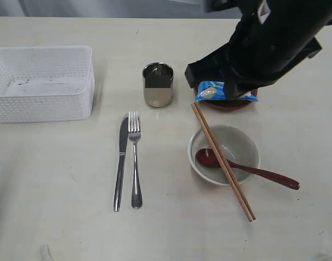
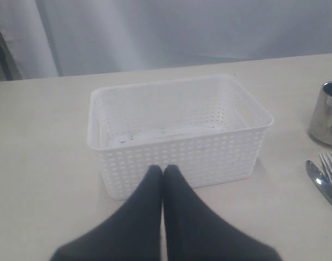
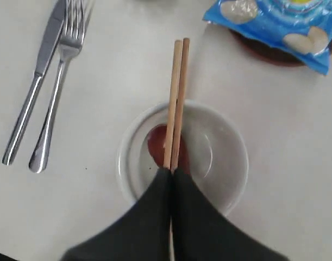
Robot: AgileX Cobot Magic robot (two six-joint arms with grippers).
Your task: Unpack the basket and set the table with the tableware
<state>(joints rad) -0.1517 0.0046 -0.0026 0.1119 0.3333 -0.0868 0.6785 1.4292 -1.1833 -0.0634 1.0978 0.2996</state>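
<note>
- The right pincer (image 3: 170,173) is clenched, its dark fingers pressed together with nothing between them. It hangs above the pair of pale wooden chopsticks (image 3: 176,103), which lie free across the rim of the round cream bowl (image 3: 225,163).
- Inside that smooth glazed bowl rests the glossy red-brown spoon (image 1: 252,172), its slim handle reaching out over the rim.
- Near the bowl, a crinkly blue chip bag (image 3: 280,24) covers most of the brown round plate (image 3: 263,54).
- The polished steel knife (image 1: 121,160) and steel fork (image 1: 135,157) lie side by side, near the small shiny steel cup (image 1: 157,84).
- The left pincer (image 2: 163,171) is likewise clenched and empty. It points toward the white perforated plastic basket (image 2: 176,130), which sits empty on the matte pale beige table (image 1: 57,206), well apart from the place setting.
- Judging by this layout, the unpacking is done and the table setting is at its finish. The next move probably calls only for lifting clear without nudging the chopsticks.
</note>
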